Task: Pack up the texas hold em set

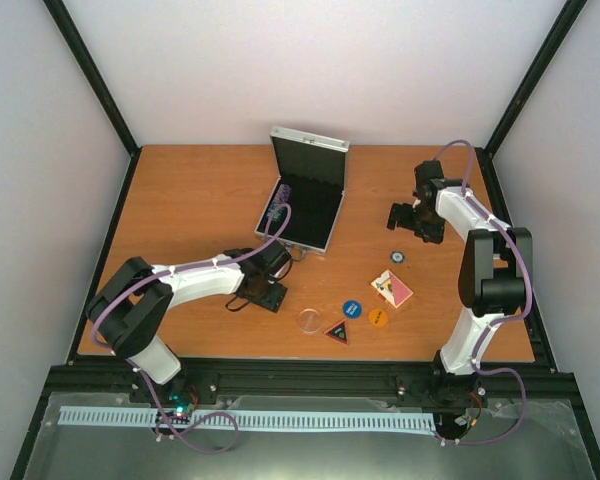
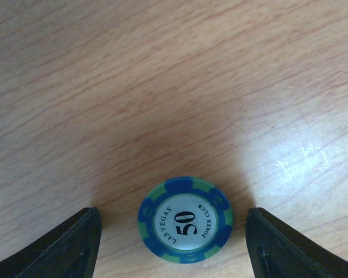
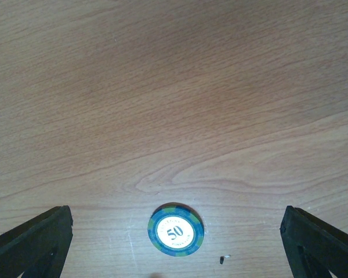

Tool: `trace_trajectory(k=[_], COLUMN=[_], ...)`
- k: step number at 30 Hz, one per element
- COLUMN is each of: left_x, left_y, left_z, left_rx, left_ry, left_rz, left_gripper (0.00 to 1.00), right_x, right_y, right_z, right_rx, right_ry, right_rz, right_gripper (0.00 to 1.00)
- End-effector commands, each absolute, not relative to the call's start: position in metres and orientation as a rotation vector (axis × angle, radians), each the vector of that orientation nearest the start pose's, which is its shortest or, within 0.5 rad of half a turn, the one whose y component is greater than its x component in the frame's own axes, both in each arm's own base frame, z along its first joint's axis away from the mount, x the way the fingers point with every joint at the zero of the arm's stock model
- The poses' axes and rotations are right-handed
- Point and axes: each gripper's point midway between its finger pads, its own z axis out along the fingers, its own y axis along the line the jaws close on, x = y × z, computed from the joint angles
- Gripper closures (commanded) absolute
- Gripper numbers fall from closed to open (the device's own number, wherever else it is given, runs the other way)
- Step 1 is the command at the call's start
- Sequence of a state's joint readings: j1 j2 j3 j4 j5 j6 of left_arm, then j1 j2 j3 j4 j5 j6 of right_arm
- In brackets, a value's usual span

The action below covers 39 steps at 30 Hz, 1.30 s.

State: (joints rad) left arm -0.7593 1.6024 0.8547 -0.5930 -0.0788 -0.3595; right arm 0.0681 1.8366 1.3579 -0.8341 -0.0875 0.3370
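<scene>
Matte wood-grain table [image 1: 180, 200], plain white walls [image 1: 310, 60]. Left gripper [image 2: 173, 212] spread apart, round blue-green 50 chip [image 2: 185, 221] lying flat between its fingers. Right gripper [image 3: 177, 209] wide apart, second 50 chip [image 3: 176, 230] centred between.

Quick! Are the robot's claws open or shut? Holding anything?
Left gripper: open, holding nothing; a 50 chip lies between its jaws.
Right gripper: open, holding nothing; a second 50 chip lies under it, untouched.

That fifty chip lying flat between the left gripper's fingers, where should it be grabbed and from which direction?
Take the chip by its rim, at two opposite points, coming straight down. It lies flat, face up on the table, so only the thin round edge offers a hold. The left gripper stands open with a jaw on either side, so lowering and closing should probably do.
</scene>
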Motion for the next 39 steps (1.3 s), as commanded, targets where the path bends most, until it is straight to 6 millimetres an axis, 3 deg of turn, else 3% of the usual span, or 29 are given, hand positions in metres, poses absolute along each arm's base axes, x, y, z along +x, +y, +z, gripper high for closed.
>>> trace_trajectory(k=[1, 19, 22, 31, 39], left_x=[0.224, 0.208, 0.213, 0.243, 0.256], left_y=[-0.189, -0.19, -0.192, -0.207, -0.214], left_z=[0.001, -0.011, -0.007, 0.044, 0.09], left_rx=[0.55, 0.549, 0.553, 0.558, 0.544], left_ry=[2.915, 2.984, 2.967, 2.852, 2.747], left_rz=[-0.013, -0.066, -0.063, -0.069, -0.116], left_gripper=[0.3, 0.7, 0.71, 0.71, 0.7], right_x=[0.392, 0.386, 0.386, 0.391, 0.392], right_y=[0.044, 0.043, 0.044, 0.044, 0.043], right_z=[0.073, 0.066, 0.065, 0.068, 0.071], right_rx=[0.356, 0.36, 0.362, 0.359, 0.345], right_ry=[2.873, 2.883, 2.885, 2.876, 2.875], right_rz=[0.196, 0.193, 0.197, 0.198, 0.188], right_gripper=[0.0, 0.0, 0.0, 0.0, 0.0])
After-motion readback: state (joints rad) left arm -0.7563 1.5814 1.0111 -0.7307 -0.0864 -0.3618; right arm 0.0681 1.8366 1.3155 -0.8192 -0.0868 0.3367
